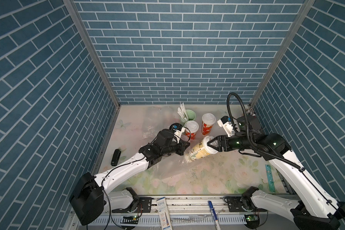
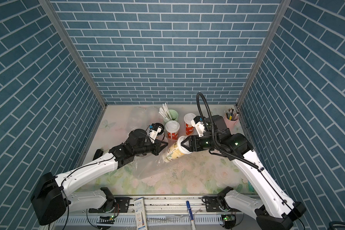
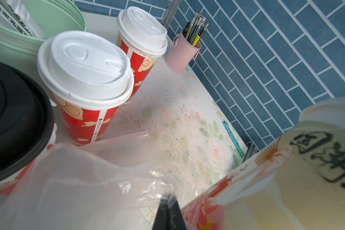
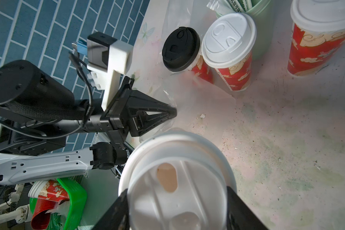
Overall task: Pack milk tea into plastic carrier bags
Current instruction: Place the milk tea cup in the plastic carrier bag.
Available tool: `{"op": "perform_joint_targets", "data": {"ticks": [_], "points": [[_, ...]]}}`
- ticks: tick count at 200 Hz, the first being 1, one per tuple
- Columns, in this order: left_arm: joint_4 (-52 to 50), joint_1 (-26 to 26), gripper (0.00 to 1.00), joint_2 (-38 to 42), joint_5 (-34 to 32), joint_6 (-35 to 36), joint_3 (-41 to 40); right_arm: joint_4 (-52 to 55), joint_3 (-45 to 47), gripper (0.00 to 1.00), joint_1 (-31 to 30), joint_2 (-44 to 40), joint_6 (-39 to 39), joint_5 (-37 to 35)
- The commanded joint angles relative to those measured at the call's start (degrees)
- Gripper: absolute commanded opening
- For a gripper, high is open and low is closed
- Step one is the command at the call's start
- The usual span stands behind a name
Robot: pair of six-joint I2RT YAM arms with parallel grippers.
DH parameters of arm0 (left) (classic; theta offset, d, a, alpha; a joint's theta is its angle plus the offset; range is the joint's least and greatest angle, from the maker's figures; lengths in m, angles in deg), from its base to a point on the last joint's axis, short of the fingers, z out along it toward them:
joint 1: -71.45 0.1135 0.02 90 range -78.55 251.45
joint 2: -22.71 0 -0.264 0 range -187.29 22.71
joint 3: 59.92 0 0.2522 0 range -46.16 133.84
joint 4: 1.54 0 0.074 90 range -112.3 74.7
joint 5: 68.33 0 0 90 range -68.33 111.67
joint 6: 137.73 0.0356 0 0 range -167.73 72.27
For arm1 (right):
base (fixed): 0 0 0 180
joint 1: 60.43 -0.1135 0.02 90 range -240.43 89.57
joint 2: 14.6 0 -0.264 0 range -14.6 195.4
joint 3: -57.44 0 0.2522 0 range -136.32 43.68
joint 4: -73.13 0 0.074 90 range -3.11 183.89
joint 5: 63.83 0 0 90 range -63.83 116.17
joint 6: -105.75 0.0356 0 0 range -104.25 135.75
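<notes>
- On the front rail (image 1: 189, 203): blue pen (image 1: 213, 211) and small carton (image 1: 163, 214), lying loose.
- Near right edge of the flowered table (image 1: 217, 179): teal ruler (image 1: 270, 177), flat.
- Across the near middle of the table: plastic bag (image 1: 167, 165), clear and crinkled, mostly flat, far edge lifted.
- At that lifted edge: left gripper (image 1: 188, 144), pinched fully shut on the film.
- Off to the far left, level with that arm: small black gadget (image 1: 116, 157).
- Facing it from the right: right gripper (image 1: 208, 144), spread wide round the lidded top of the cream cup (image 1: 197, 152), gripping it.
- Cream cup clear of the table, steeply tilted, base down against the bag's raised edge; inside the mouth or only against it, cannot tell.
- Behind the grippers, upright: black-lidded red cup (image 4: 180, 48), white-lidded red cup (image 1: 191, 128) close beside it, red-orange cup (image 1: 208, 124) apart to the right.
- Left of those, toward the back: second plastic bag (image 1: 157, 117), lying flat.
- Just behind the row: green cup (image 1: 191, 114) of wrapped straws (image 1: 182, 111).
- Far right corner: pink cup (image 2: 231, 119) of pens.
- Behind everything: blue brick wall (image 1: 177, 59).
</notes>
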Motion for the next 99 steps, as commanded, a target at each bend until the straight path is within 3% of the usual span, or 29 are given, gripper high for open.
{"op": "perform_joint_targets", "data": {"ticks": [1, 99], "points": [[4.6, -1.6, 0.0, 1.6, -4.5, 0.0, -2.5, -1.7, 1.6, 0.54, -0.2, -1.2, 2.4, 2.3], [15.0, -7.1, 0.0, 8.2, -14.8, 0.9, -11.4, -7.6, 10.7, 0.51, -0.1, -5.2, 7.7, 0.3]]}}
